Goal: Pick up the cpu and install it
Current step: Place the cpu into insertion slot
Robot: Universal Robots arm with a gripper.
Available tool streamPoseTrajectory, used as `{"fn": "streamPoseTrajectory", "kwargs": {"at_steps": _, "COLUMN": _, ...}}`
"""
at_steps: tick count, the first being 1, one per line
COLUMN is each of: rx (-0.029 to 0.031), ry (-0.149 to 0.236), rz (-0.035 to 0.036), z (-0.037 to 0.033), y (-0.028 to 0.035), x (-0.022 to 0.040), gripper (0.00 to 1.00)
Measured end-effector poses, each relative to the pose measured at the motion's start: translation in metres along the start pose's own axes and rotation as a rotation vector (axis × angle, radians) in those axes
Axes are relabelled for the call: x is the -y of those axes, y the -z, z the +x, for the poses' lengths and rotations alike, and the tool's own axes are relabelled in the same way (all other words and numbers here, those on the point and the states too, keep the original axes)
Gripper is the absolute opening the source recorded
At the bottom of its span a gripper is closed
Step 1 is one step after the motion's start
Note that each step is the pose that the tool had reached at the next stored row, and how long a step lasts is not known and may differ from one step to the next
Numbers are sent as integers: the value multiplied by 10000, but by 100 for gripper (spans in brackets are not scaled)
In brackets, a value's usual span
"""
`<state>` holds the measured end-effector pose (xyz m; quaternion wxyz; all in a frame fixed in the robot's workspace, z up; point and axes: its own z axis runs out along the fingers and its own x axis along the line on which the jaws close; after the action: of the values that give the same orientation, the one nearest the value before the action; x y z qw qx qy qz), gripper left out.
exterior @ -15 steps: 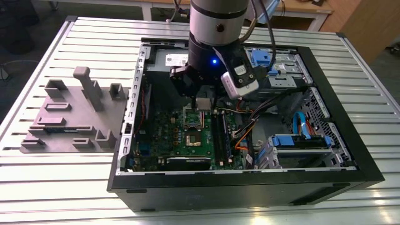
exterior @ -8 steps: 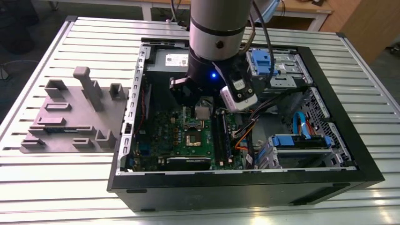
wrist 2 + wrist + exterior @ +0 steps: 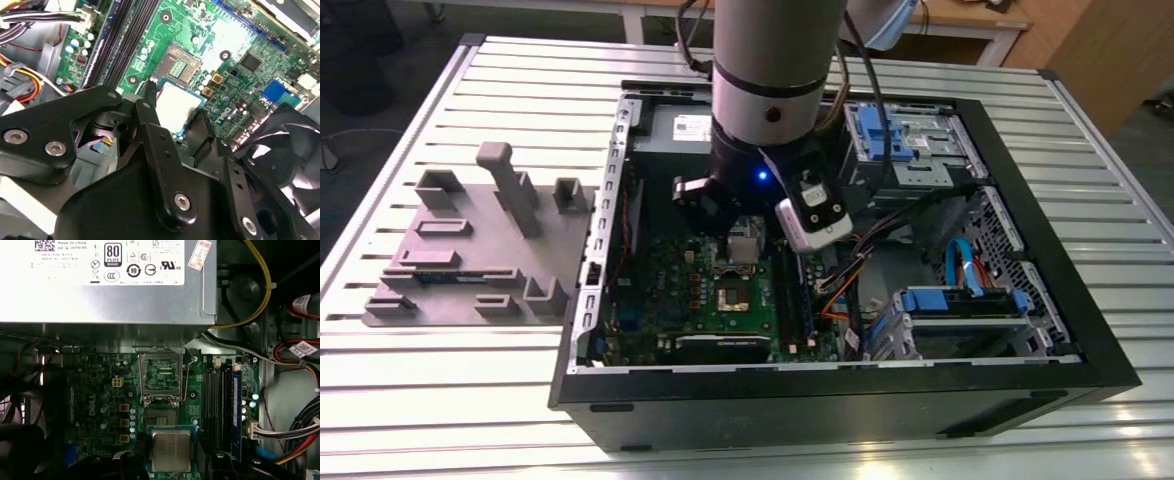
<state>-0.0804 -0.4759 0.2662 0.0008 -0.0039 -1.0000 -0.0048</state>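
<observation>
Here, in the exterior view, the grey robot arm (image 3: 774, 70) reaches down into the open black computer case (image 3: 854, 410) on the slatted metal table (image 3: 454, 400), its hand (image 3: 731, 225) low over the green motherboard (image 3: 680, 280). In the second wrist view the black fingers (image 3: 148, 112) appear closed on opposite edges of the cpu (image 3: 177, 106), a small flat square chip with a shiny silver-grey top, held just beside the empty socket (image 3: 181, 65). In the first wrist view the chip, square with no long axis and pale-rimmed, hangs next to that socket, which lies between it and the raised silver hinged frame (image 3: 160, 372).
</observation>
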Motion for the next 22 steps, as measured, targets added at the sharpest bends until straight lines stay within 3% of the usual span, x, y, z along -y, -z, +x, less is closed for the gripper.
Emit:
{"fn": "streamPoseTrajectory", "kwargs": {"at_steps": 9, "rx": 8, "ry": -16, "rz": -1, "z": 1, "y": -165, "x": 4, "gripper": 47}}
{"fn": "streamPoseTrajectory", "kwargs": {"at_steps": 16, "rx": 9, "ry": -15, "rz": -2, "z": -1, "y": -292, "x": 89, "gripper": 47}}
{"fn": "streamPoseTrajectory", "kwargs": {"at_steps": 22, "rx": 8, "ry": -15, "rz": -1, "z": -1, "y": -400, "x": 113, "gripper": 47}}
